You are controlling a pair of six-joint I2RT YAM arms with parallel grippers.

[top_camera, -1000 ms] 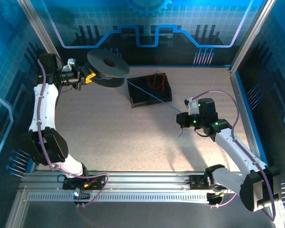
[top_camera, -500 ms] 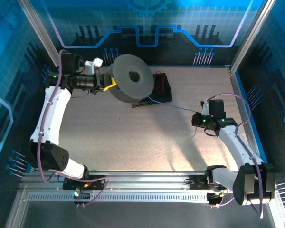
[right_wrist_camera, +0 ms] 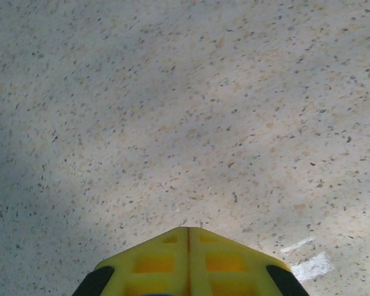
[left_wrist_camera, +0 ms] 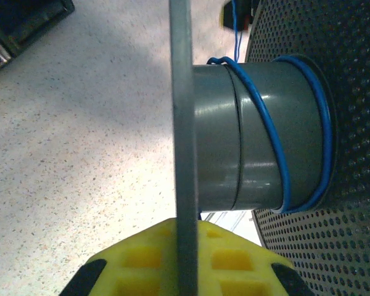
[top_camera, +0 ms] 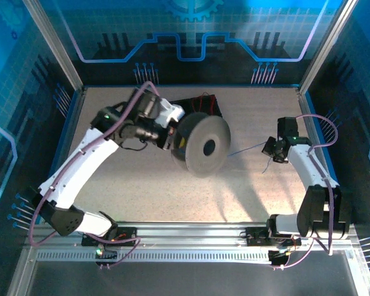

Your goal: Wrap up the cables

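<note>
A grey spool (top_camera: pixel 203 147) is held off the surface (top_camera: pixel 142 191) by the left fingers (left_wrist_camera: pixel 139 262), which are clamped narrowly on the thin edge of its near flange. Just beyond those fingers, the blue cable (left_wrist_camera: pixel 275 154) is seen wound loosely in a couple of turns round the hub, against the perforated far flange. From the spool the blue cable (top_camera: pixel 246 149) is stretched across to the right fingers (right_wrist_camera: pixel 154 265), which are pressed nearly together. From the top view it is judged to be pinched there, with a short tail hanging past them. The red cable (top_camera: pixel 203 98) is left in the black tray (top_camera: pixel 219 108), behind the spool and well apart from both pairs of fingers. Both cables are judged to be light, limp and springy, the blue one likely to slip from the hub if tension is lost, and easily kinked or pulled free by a hard tug. A hold near the free end is suggested, with the strand kept lightly taut. The spool is judged rigid and best gripped by the flange rim.
</note>
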